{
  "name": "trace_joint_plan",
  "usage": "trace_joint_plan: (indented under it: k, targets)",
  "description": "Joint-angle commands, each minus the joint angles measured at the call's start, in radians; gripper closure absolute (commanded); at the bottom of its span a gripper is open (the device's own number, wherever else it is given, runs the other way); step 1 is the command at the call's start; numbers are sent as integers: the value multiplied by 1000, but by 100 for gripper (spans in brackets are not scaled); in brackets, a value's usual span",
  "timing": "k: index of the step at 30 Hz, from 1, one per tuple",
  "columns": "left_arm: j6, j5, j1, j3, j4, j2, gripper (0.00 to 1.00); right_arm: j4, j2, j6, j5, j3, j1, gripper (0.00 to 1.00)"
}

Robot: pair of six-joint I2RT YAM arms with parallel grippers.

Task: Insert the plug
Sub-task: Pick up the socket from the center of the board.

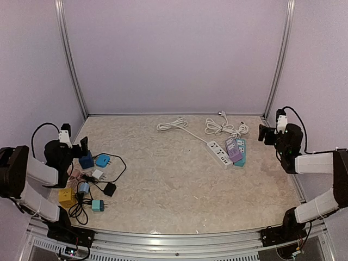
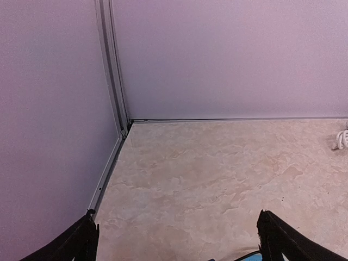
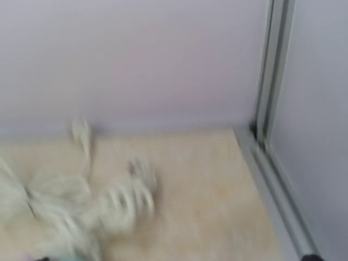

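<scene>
White power strip (image 1: 219, 154): top view only | right wrist: blurred cords (image 3: 111, 206)

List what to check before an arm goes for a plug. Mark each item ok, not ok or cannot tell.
1. The left gripper open and empty: ok, its fingers stand wide apart with nothing between them.
2. The right gripper empty: ok, nothing hangs from it in the top view.
3. Right wrist view sharp: not ok, it is blurred.
4. Plugs close to the left gripper: ok, the blue adapter and cyan adapter lie right beside it.
5. Pile free of tangles: not ok, a black cable loops through it.
6. The white power strip uncovered, sockets up: ok.
</scene>
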Motion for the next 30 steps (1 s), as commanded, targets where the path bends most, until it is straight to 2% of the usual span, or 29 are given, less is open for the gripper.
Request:
trace_joint_plan:
  k: [1,4,8,10,11,12,13,16,19,22,24,27,30]
  targets:
    - [-6,-1,5,16,-7,5,1,-355,-110,131,-51,163,-7,0]
    - [-5,-3,3,15,-7,5,1,-617,-103,244,-73,322,16,10]
    - [-18,-7,13,19,-13,0,1,-978,-12,301,100,550,131,12]
    - [-86,-54,47,111,-214,-53,1,-1164,61,285,193,666,215,12]
    - [-108,-57,69,192,-442,-114,1,-1247,98,285,227,723,263,11]
    - [-82,-18,92,288,-547,-146,1,-1326,142,293,254,784,291,11]
    - [-15,33,108,376,-757,-179,1,-1395,183,299,269,842,313,11]
    - [165,135,132,643,-1215,-231,1,-1545,288,314,256,988,366,11]
    - [322,222,125,831,-1588,-269,1,-1611,373,307,213,1065,407,12]
    - [428,177,82,932,-1850,-305,1,-1693,482,299,254,1154,431,16]
    - [459,131,38,956,-1963,-319,1,-1765,570,303,307,1224,433,19]
    - [463,94,-7,935,-2053,-344,1,-1842,654,308,408,1299,439,19]
    - [451,88,-24,886,-2082,-365,1,-1825,680,296,383,1296,439,22]
